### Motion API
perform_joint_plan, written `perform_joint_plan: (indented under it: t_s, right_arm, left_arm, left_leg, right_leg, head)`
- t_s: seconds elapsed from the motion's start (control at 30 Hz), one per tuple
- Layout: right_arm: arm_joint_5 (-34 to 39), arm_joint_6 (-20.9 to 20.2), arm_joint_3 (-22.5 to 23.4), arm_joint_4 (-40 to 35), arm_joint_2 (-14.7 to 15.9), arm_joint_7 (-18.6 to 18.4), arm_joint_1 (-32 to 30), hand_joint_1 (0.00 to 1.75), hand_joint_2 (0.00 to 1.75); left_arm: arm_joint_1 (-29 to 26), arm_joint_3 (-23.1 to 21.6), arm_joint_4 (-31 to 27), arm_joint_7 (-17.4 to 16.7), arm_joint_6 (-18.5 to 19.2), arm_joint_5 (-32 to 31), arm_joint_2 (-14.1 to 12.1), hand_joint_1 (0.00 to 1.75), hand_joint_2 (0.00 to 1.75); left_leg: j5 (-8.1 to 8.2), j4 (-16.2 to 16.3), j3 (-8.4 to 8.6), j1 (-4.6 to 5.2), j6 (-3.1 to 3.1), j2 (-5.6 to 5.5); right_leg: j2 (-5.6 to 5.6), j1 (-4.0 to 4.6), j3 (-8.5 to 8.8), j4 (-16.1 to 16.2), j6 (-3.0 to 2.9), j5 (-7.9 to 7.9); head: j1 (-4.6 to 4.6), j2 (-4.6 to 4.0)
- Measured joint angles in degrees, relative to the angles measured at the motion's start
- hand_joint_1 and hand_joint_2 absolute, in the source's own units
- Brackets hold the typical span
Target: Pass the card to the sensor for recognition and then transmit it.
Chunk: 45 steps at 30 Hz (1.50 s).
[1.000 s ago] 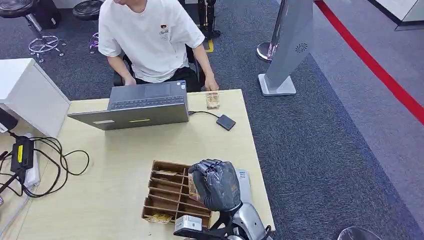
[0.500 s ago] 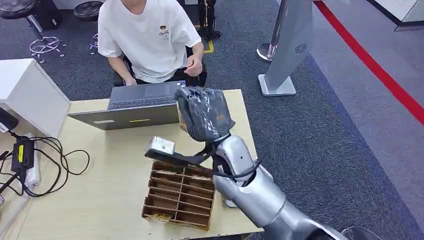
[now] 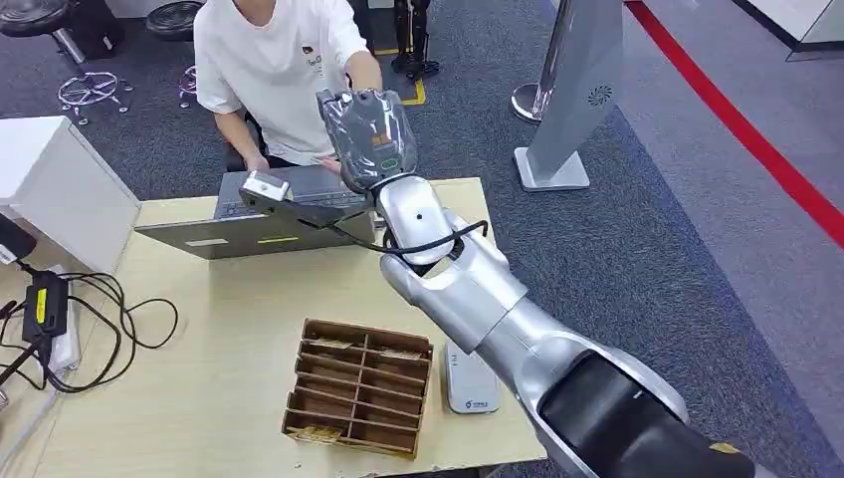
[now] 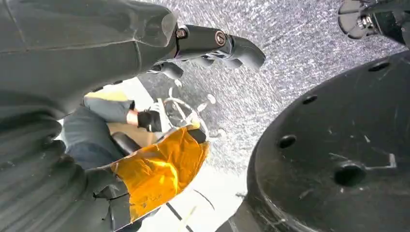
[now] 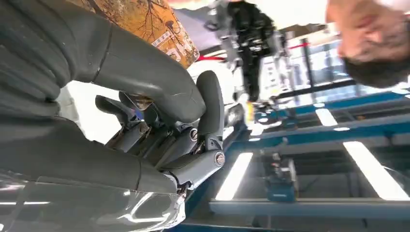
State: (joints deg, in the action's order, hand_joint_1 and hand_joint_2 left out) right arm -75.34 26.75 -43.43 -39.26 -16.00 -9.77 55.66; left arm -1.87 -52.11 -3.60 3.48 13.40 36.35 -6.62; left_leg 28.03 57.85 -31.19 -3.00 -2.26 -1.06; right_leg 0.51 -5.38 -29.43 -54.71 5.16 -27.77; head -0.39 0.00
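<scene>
I see my right robot hand point(image 3: 366, 136) raised over the far edge of the pale wooden counter point(image 3: 239, 319), its fingers point(image 5: 211, 104) closed around the orange tree-printed card point(image 5: 145, 21), just beside the seated person's hand; whether my left robot hand point(image 4: 72, 72) holds anything, I cannot tell

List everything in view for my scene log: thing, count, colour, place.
table: one, light wood, centre.
laptop: one, grey, far side of table.
tray: one, brown, compartmented, near table edge.
card: one, orange print, in right hand.
white device: one, right of tray.
cables: black, left table edge.
white box: one, far left.
kiosk: one, grey, on carpet.
person: one, white shirt, behind laptop.
right hand: grey, raised toward person, holds card.
left hand: grey, hanging over floor.
</scene>
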Motion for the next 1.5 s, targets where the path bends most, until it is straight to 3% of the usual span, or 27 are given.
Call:
perform_joint_plan:
  t_s: [0.23,0.27,0.6,0.63,0.83,1.03,1.13,1.3,1.37,1.4,1.47,1.5]
  right_arm:
    - [-5.8,1.9,0.0,9.1,-0.9,-2.0,3.6,1.75,1.75]
    - [-6.0,2.1,0.0,9.8,-1.0,-2.0,3.8,0.00,0.00]
    - [-6.6,2.5,0.4,13.1,-2.5,-0.4,3.9,0.00,0.00]
    - [-6.6,2.5,0.4,13.3,-2.7,-0.4,3.9,0.00,1.75]
    - [-3.2,2.9,0.1,12.7,-3.6,0.1,3.4,0.00,1.75]
    - [5.6,11.7,-5.1,8.1,-4.3,1.5,-1.0,0.00,1.75]
    - [4.9,12.9,-6.5,3.9,-4.6,4.0,-5.4,0.00,1.75]
    - [-0.1,12.9,-4.8,-5.1,-4.8,12.0,-14.7,0.00,1.75]
    - [-1.5,13.0,-3.6,-8.6,-4.8,12.8,-18.1,0.00,1.75]
    - [-2.3,13.0,-3.4,-10.1,-4.9,12.0,-19.5,0.00,1.75]
    - [-4.6,13.1,-3.5,-13.7,-5.4,9.4,-23.2,0.00,1.75]
    - [-4.9,13.1,-3.8,-15.6,-5.7,9.1,-24.7,0.00,1.75]
  left_arm:
    - [0.4,-1.5,-0.9,-0.3,0.4,-1.0,-0.9,0.00,1.75]
    - [0.5,-1.7,-1.0,-0.4,0.4,-1.1,-0.9,0.00,1.75]
    - [1.0,-2.8,-1.5,-0.6,0.5,-1.5,-1.3,0.00,1.75]
    - [1.1,-2.8,-1.5,-0.7,0.5,-1.6,-1.3,0.00,1.75]
    - [1.4,-3.6,-2.0,-1.6,0.4,-1.9,-1.3,0.00,1.75]
    - [1.9,-3.7,-2.1,-2.1,-0.9,-0.5,-0.8,0.00,1.75]
    - [1.9,-3.7,-2.1,-2.1,-1.4,0.5,-0.2,0.00,1.75]
    - [1.6,-3.7,-2.1,-1.8,-2.2,2.3,0.8,0.00,1.75]
    - [2.9,-3.7,-2.6,0.3,-2.4,1.3,3.8,0.00,1.75]
    - [4.3,-3.7,-3.2,-0.5,-4.0,0.7,6.6,0.00,1.75]
    - [7.6,-3.7,-4.8,-13.2,-12.0,0.9,10.7,0.00,1.75]
    - [8.7,-3.7,-5.1,-18.1,-14.1,1.1,11.8,0.00,1.75]
  left_leg:
    - [0.00,0.0,0.00,0.00,0.00,0.00]
    - [0.00,0.0,0.00,0.00,0.00,0.00]
    - [0.00,0.0,0.00,0.00,0.00,0.01]
    - [0.00,0.0,0.01,0.00,0.00,0.01]
    - [0.00,0.0,0.00,0.00,0.00,0.01]
    - [0.01,0.0,0.00,0.00,0.00,0.01]
    - [0.02,0.0,-0.01,-0.01,-0.01,0.01]
    - [0.03,0.0,0.05,-0.01,-0.01,0.01]
    - [0.02,0.1,-0.01,0.17,0.00,-0.06]
    - [-0.02,0.1,-0.01,0.28,0.10,-0.29]
    - [-0.08,0.1,-0.01,0.75,0.18,-0.45]
    - [-0.13,0.1,-0.04,0.90,0.27,-0.40]
  right_leg:
    - [0.01,0.00,0.00,0.0,0.00,0.00]
    - [0.01,0.00,0.00,0.0,0.00,0.00]
    - [0.02,0.00,-0.01,0.0,0.00,0.00]
    - [0.02,0.00,-0.01,0.0,0.00,0.00]
    - [0.02,0.00,0.00,0.0,0.00,0.00]
    - [0.02,0.00,-0.01,0.0,0.00,-0.01]
    - [0.00,0.00,-0.01,0.0,-0.01,-0.02]
    - [0.00,0.00,-0.10,0.1,-0.02,-0.03]
    - [-0.09,-0.11,-0.20,0.1,0.00,-0.01]
    - [-0.12,-0.21,-0.37,0.2,0.08,0.05]
    - [-0.11,-0.66,-0.61,0.1,0.23,0.15]
    - [0.02,-0.85,-0.66,0.1,0.28,0.18]
  head:
    - [-0.02,0.00]
    - [-0.02,0.00]
    - [-0.02,0.00]
    - [-0.02,0.00]
    - [-0.02,0.00]
    - [0.00,0.00]
    - [0.00,0.00]
    - [-0.02,0.00]
    - [-0.04,0.00]
    - [-0.18,0.00]
    - [-0.26,0.00]
    - [-0.24,0.00]
